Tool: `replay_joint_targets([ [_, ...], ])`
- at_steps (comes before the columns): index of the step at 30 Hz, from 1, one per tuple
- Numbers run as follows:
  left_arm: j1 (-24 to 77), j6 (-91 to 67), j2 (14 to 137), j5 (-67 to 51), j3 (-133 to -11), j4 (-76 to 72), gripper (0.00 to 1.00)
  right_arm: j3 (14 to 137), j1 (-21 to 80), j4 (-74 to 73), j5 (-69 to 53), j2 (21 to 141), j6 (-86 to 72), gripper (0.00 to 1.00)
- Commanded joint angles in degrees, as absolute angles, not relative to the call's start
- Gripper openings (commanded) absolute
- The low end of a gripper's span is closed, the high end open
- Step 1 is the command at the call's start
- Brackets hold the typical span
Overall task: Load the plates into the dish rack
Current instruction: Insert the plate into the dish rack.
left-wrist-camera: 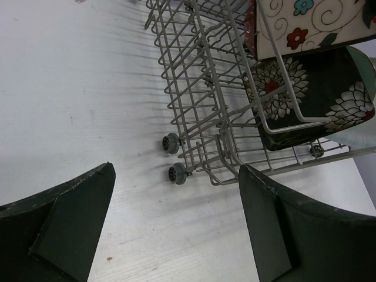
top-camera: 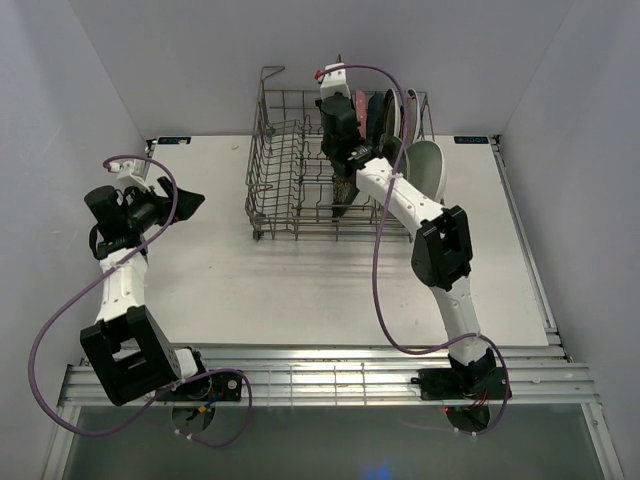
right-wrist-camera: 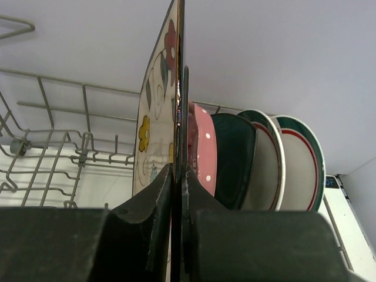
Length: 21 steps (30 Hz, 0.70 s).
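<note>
The white surface carries the dish rack toward twelve o'clock, a big wire basket with its tines standing up. At its three o'clock end a row of plates stands on edge: two rimmed plates, a dark teal plate, a pink dotted plate, then the dark floral plate. A mint plate seems to lean just outside that end.

The right hand is clenched on the near edge of what I take to be the cream floral plate. That plate rises upright toward twelve o'clock from the hand, just beside the dark floral plate, on its nine o'clock side. To seat it well I'd hold it plumb, sink it straight between free tines, and let go only once it bears on the rack.

The left hand hangs released at nine o'clock, well apart from the rack.
</note>
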<state>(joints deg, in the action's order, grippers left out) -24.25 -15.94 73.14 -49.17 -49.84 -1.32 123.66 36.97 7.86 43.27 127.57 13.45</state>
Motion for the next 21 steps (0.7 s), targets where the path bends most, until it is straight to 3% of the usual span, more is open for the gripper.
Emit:
replay_joint_targets([
  [1, -24.08, -15.56, 70.58, -49.31, -49.39, -1.85, 0.96, 129.37, 36.12, 20.92, 44.03, 125.68, 12.13, 0.08],
  [21, -24.08, -15.38, 69.96, -49.48, -49.31, -1.76, 0.96, 128.41, 35.42, 23.55, 46.49, 129.29, 10.99, 0.08],
])
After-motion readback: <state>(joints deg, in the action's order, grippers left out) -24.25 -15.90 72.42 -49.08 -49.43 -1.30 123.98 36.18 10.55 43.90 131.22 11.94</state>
